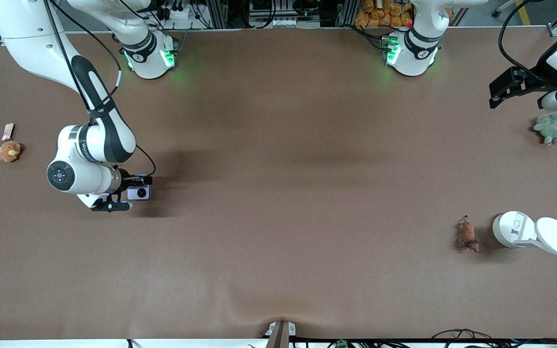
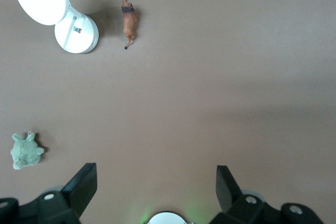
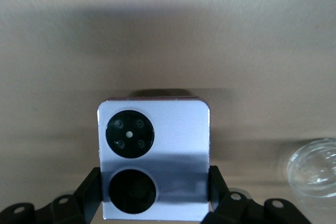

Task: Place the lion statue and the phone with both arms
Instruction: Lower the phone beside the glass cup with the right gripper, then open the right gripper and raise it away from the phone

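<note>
I count one phone point(image 3: 153, 158), clamped in my right gripper point(image 3: 152, 192) toward the right arm's table edge. One lion statue point(image 1: 467, 234) near the left-arm edge; left gripper point(image 2: 156, 184) spread wide over the table there.

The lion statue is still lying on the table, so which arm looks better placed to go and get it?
The left. Its hand hangs open over the left arm's end of the table, where the lion statue lies beside the white container. The right hand is shut on the phone.
</note>
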Available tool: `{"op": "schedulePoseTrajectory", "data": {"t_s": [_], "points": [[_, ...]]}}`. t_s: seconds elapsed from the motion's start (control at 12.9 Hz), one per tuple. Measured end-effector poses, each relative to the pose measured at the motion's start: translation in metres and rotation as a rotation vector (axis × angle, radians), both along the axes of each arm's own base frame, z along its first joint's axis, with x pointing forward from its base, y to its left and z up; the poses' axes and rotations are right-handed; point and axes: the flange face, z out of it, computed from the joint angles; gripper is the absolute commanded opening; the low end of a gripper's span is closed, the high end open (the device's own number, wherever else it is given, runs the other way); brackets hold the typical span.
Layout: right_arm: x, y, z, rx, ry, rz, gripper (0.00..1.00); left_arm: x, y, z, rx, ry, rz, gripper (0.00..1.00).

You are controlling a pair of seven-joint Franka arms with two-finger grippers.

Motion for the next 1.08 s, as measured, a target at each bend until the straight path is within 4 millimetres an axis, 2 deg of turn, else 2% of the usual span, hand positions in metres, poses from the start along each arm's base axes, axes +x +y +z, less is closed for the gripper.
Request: {"op": "schedulePoseTrajectory", "data": {"t_s": [0.15,0.23,0.31,0.39,0.7,0.85,1.08], "points": [[-0.007,0.002,-0.006,0.004,0.014,0.013,0.00,-0.002,0.000,-0.003,0.002,0.020,-0.017,1.00],[-0.010,0.002,-0.008,0.004,0.021,0.016,0.22,-0.002,0.000,-0.004,0.002,0.021,-0.025,1.00],[-0.013,0.003,-0.010,0.005,0.027,0.018,0.85,-0.002,0.000,-0.004,0.002,0.022,-0.033,1.00],[-0.015,0.003,-0.012,0.005,0.031,0.019,1.00,-0.002,0.000,-0.004,0.002,0.023,-0.039,1.00],[-0.011,0.004,-0.004,0.007,0.042,0.022,1.00,-0.002,0.000,-0.004,0.001,0.022,-0.040,1.00],[0.004,0.006,0.020,0.012,0.060,0.027,1.00,-0.002,0.000,-0.004,0.001,0.021,-0.040,1.00],[0.040,0.009,0.075,0.027,0.013,0.058,1.00,-0.002,-0.001,-0.004,0.001,0.021,-0.041,1.00]]}}
